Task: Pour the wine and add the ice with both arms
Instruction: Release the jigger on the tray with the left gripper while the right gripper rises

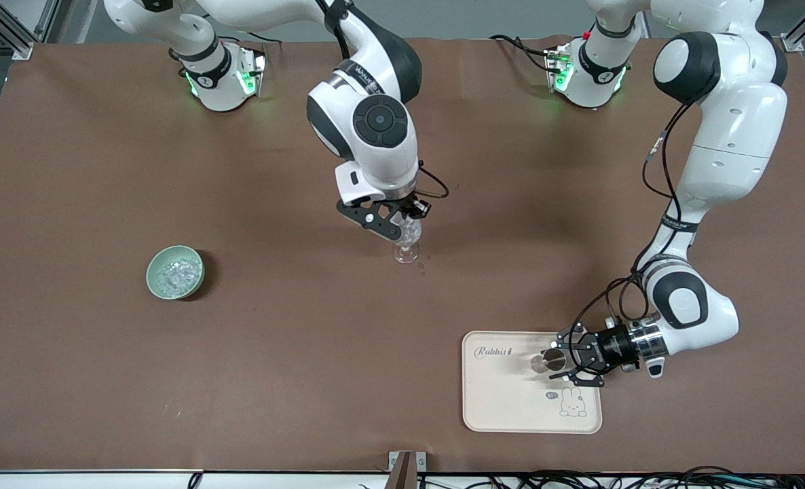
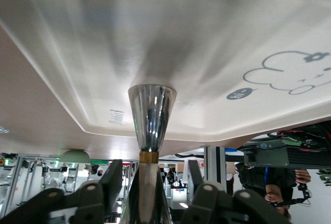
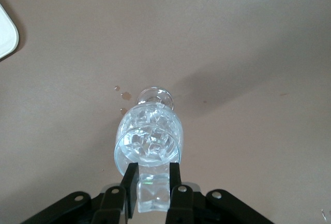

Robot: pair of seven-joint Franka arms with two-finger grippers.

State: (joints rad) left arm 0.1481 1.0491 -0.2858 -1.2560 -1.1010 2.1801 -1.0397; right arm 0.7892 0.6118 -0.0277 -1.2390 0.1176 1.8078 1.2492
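tray (image 1: 504,401): pale, rabbit print, lowest in the front view, about 5 o'clock from table centre, toward the left arm's end.
left gripper (image 1: 560,361): low over the tray's edge at its 2 o'clock corner, lying sideways. In the left wrist view its fingers (image 2: 116,175) bracket a slim object (image 2: 151,115) with a shiny flared end and a brown band; looks like a metal double-cone jigger. Grasp reads as opening around it.
bowl (image 1: 175,272): pale green, about 9 o'clock from the glass, toward the right arm's end, well apart from it. More ice (image 1: 177,274) sits in it.
glass (image 1: 407,246): clear stemmed, upright near table centre, 11 o'clock from the tray. Right wrist view shows chunks already inside. A few small drops (image 3: 123,93) on the table beside its foot.
right gripper (image 1: 402,221): right over the glass rim, fingers (image 3: 129,175) pinching one clear ice chunk (image 3: 150,193).
step: ice-adding, my read. Wine looks done or parked, left arm releasing the jigger at the tray.
next: centre the chunk over the mouth, then release. Little margin at the rim; a bump could tip the stem.
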